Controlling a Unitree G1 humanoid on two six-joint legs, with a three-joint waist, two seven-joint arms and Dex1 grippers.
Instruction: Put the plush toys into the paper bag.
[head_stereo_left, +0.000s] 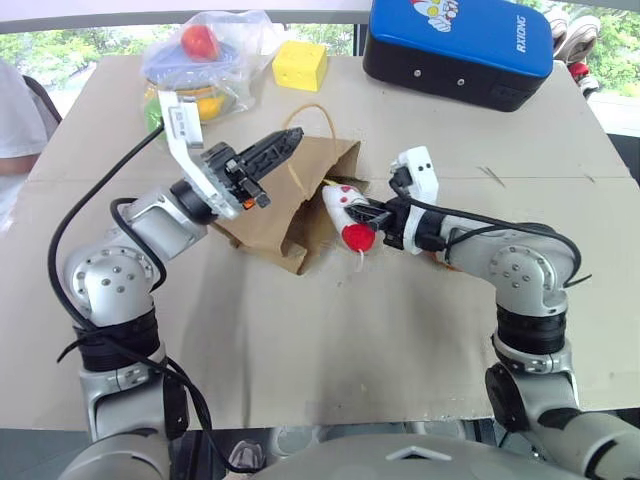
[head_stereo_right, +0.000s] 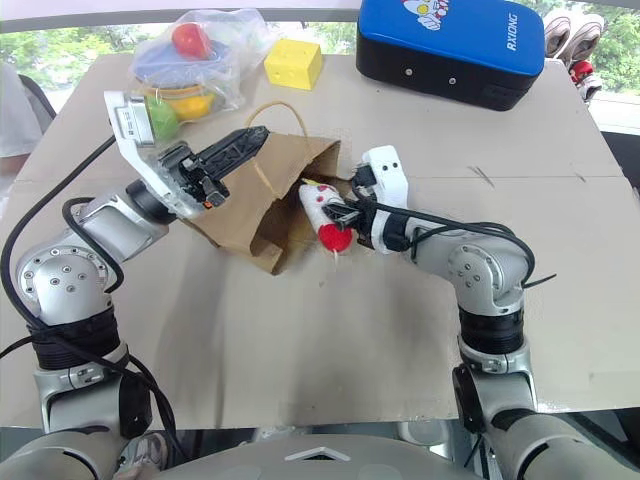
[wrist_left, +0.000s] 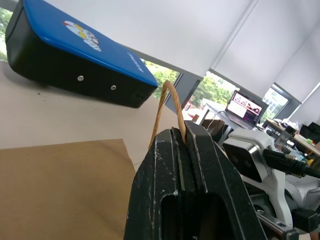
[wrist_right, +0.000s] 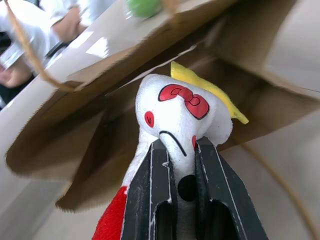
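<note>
Right wrist view: my right gripper (wrist_right: 184, 165) is clamping its two black fingers around the middle of the white-and-red plush toy (wrist_right: 175, 112), whose white head with a red bow and yellow tuft is pointing straight ahead into the open mouth of the brown paper bag (wrist_right: 75, 135). The toy's long axis is lying along my fingers, head first toward the bag, its red end trailing back beside them. In the left eye view, the bag is lying tilted on the cardboard-covered table (head_stereo_left: 330, 360), its mouth facing my right arm, and the toy is sitting just at that opening, not yet inside. My left gripper (head_stereo_left: 285, 143) is pinching shut on one twisted paper handle (wrist_left: 167, 107), holding the mouth up from the far side. I am judging that a short push forward along the toy's own axis is what the next move needs. I am not seeing the brown plush toy.
</note>
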